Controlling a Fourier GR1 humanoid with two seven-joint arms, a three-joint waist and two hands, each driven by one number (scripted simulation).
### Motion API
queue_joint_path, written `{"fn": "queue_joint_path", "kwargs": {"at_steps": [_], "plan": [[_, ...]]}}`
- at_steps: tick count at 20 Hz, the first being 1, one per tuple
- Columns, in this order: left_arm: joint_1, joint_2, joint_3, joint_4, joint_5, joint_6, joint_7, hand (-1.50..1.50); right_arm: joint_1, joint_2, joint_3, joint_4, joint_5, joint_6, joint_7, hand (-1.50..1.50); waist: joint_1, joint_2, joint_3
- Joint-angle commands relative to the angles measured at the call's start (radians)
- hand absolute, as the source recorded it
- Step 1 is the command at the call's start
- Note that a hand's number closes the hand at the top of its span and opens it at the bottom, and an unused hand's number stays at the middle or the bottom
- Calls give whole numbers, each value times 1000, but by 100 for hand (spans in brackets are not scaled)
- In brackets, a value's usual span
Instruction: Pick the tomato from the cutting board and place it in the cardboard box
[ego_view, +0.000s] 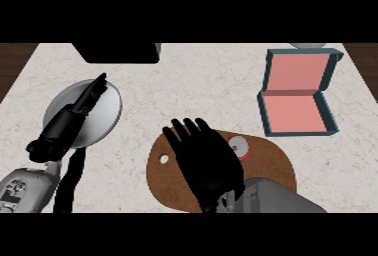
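Right hand (203, 157) lies over the cutting board (277, 162), forearm entering from the lower edge at right, fingers straight and pointing up the view toward the far side of the table (199, 90); fingers extended, nothing curled, nothing held. Tomato (239, 145) sits on the cutting board just beside the right edge of the hand, at about finger-base level; only a red sliver with a pale round face shows, the rest is hidden behind the hand. Whether the hand touches the tomato cannot be told from this view. The cutting board is a brown rounded slab with a small hole near its left edge, on the near-centre part of the table; the hand covers much of its left half. Cardboard box (299, 95) stands open to the upper right of the board, well apart from the hand and tomato: dark teal walls, pink inside, lid folded back toward the far edge. Left hand (85, 102) shows at the view's left, fingers straight and together, pointing up and right, lying across a round grey plate (111, 110); released, holding nothing. A black block (122, 52) sits at the table's far edge, upper left of centre.
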Motion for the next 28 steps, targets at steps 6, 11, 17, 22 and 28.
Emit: {"fn": "queue_joint_path", "kwargs": {"at_steps": [6,11,17,22,28], "plan": [[2,-38,32,98,-42,-31,-86,0,56,32,24,69,196,-17,12,-150,-5,3,0],[25,-52,41,-61,-54,-27,54,0,60,134,9,122,253,58,33,-150,0,1,1],[-57,-72,72,46,-78,-50,35,0,27,105,-60,230,312,80,-77,-150,-3,3,1],[79,-73,86,-55,-100,-92,-27,0,166,95,-33,184,403,31,-138,-150,0,1,1],[1,-113,120,27,-128,-115,-22,0,133,156,-98,331,468,10,-252,-150,-1,2,1]]}}
